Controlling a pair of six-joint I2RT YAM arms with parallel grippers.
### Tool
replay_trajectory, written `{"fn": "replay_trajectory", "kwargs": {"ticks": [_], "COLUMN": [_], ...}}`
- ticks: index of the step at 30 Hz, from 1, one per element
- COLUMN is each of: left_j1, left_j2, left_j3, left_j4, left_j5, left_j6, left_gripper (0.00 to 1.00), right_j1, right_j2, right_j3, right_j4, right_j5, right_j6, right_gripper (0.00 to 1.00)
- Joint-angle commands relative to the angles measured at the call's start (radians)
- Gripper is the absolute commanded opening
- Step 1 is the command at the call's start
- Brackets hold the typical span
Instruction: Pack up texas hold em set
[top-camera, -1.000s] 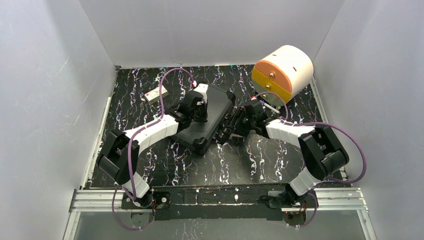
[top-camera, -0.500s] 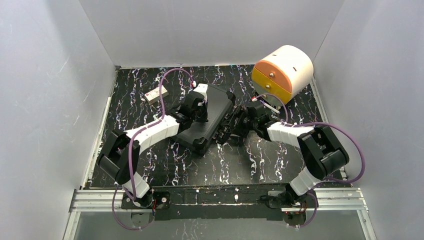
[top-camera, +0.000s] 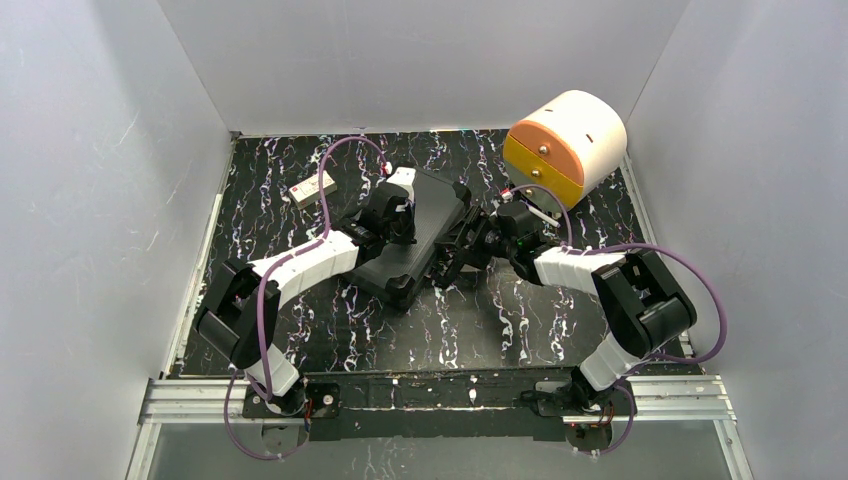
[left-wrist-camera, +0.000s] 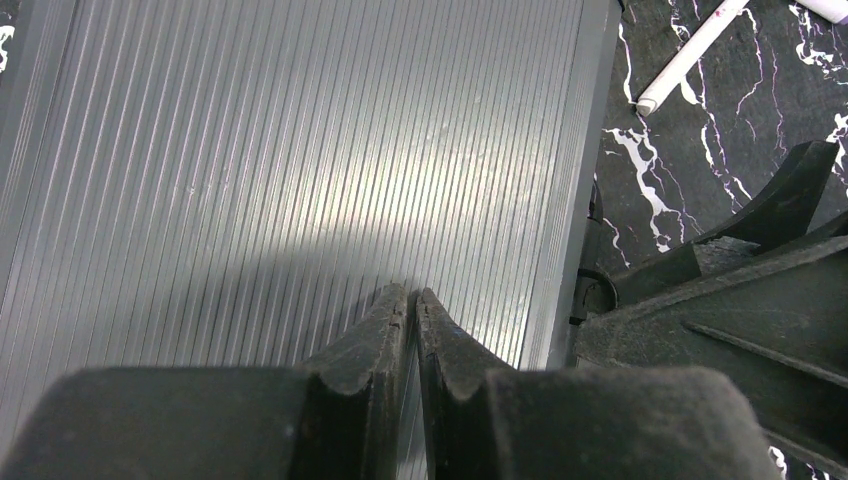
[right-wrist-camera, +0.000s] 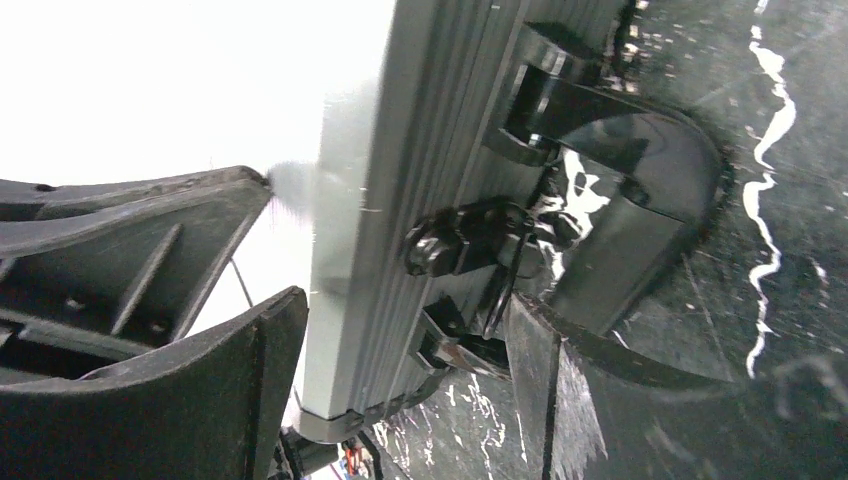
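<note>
The black hard case (top-camera: 420, 225) of the texas hold em set lies closed in the middle of the marbled table. Its ribbed lid (left-wrist-camera: 300, 150) fills the left wrist view. My left gripper (left-wrist-camera: 412, 295) is shut, its tips resting on the lid (top-camera: 404, 228) with nothing between them. My right gripper (top-camera: 458, 252) stands open at the case's right side. In the right wrist view its fingers straddle the case's edge (right-wrist-camera: 400, 150) by a black latch (right-wrist-camera: 470, 240), right gripper (right-wrist-camera: 405, 310). Chips, cards and buttons are hidden.
A cream-and-orange round drawer box (top-camera: 565, 145) sits at the back right. A small white box (top-camera: 313, 188) lies at the back left. A thin white stick (top-camera: 537, 212) lies between the case and the drawer box. Grey walls close in three sides.
My right gripper has opened wider and shifted a little further along the case's right side. The left arm and the case have not moved.
</note>
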Motion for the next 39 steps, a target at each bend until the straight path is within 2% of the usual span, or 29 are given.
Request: {"fn": "replay_trajectory", "kwargs": {"ticks": [1,11,13,17,25,28,32,39], "left_j1": [-0.004,-0.004,-0.004,-0.004,-0.004,-0.004,-0.004,-0.004], "left_j2": [0.076,0.076,0.075,0.073,0.075,0.072,0.072,0.071], "left_j3": [-0.059,-0.061,-0.063,-0.063,-0.064,-0.064,-0.063,-0.061], "left_j4": [-0.203,-0.205,-0.205,-0.205,-0.205,-0.205,-0.202,-0.201], "left_j5": [-0.014,-0.018,-0.019,-0.021,-0.024,-0.024,-0.024,-0.025], "left_j6": [-0.001,-0.001,-0.001,-0.001,-0.001,0.001,0.001,0.001], "left_gripper": [0.08,0.08,0.08,0.08,0.07,0.07,0.07,0.07], "right_j1": [-0.005,-0.005,-0.006,-0.006,-0.005,-0.005,-0.005,-0.005], "right_j2": [-0.005,0.091,0.098,0.103,0.133,0.141,0.147,0.111], "right_j3": [-0.018,0.049,0.052,0.068,0.150,0.184,0.210,0.208], "right_j4": [0.141,0.139,0.150,0.140,-0.023,-0.083,-0.131,-0.140], "right_j5": [-0.044,-0.093,-0.102,-0.122,-0.122,-0.110,-0.093,-0.080], "right_j6": [0.010,0.033,0.038,0.039,0.033,0.027,0.009,-0.020], "right_gripper": [0.79,0.78,0.72,0.53,0.33,0.33,0.44,0.45]}}
